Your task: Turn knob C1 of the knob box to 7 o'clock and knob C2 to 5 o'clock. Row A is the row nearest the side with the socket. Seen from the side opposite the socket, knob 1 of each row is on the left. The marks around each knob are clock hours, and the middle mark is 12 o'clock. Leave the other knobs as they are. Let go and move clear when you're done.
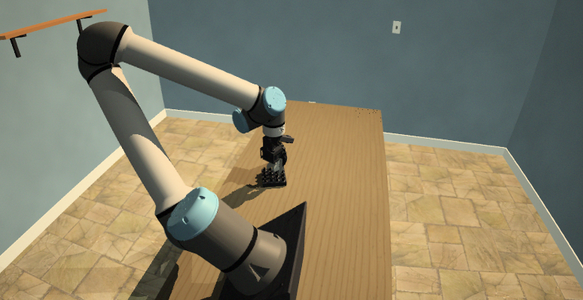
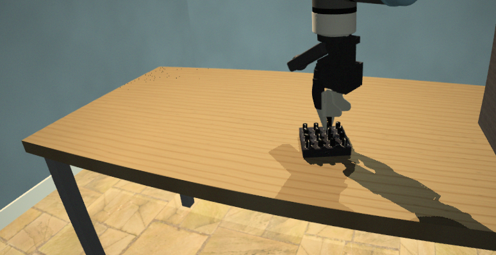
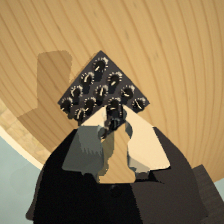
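The black knob box (image 1: 274, 183) (image 2: 327, 153) (image 3: 102, 59) is lying on the wooden table (image 1: 338, 200) (image 2: 207, 131) (image 3: 165, 30), right of centre in the exterior view and near the middle of the top view. It is carrying rows of small upright knobs on its top. The gripper (image 1: 275, 170) (image 2: 327, 126) (image 3: 114, 106) is pointing down at them, its fingertips nearly together around the knobs' level; whether they are gripping a knob, I cannot tell.
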Controlling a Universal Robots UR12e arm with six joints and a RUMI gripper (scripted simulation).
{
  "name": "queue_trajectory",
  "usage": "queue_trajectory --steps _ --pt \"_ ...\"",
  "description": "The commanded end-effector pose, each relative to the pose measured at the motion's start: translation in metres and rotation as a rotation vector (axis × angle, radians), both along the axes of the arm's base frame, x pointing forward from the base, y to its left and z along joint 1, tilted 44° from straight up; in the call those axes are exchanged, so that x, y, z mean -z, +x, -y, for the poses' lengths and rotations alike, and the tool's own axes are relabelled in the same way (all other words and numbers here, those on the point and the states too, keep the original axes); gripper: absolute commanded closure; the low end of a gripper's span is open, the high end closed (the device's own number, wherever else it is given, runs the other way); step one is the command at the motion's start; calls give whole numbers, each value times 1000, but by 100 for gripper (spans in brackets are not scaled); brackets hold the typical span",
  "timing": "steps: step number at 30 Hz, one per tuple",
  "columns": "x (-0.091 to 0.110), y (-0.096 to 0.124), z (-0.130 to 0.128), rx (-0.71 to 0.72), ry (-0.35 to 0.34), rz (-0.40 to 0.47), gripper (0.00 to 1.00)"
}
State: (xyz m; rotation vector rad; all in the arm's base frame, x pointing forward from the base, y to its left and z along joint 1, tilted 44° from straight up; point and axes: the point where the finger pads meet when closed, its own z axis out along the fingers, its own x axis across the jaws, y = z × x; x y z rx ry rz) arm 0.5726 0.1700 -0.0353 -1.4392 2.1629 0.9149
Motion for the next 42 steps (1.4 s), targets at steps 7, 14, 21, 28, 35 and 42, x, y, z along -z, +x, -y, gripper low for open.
queue_trajectory --steps 7,14,21,28,35,42 --pt "4 0 -4 1 0 1 89" --pt "5 0 -5 1 0 1 89" --pt "5 0 -5 1 0 1 89" --pt "5 0 -5 1 0 1 89" --pt "5 0 -5 1 0 1 89" --pt "5 0 -5 1 0 1 89"
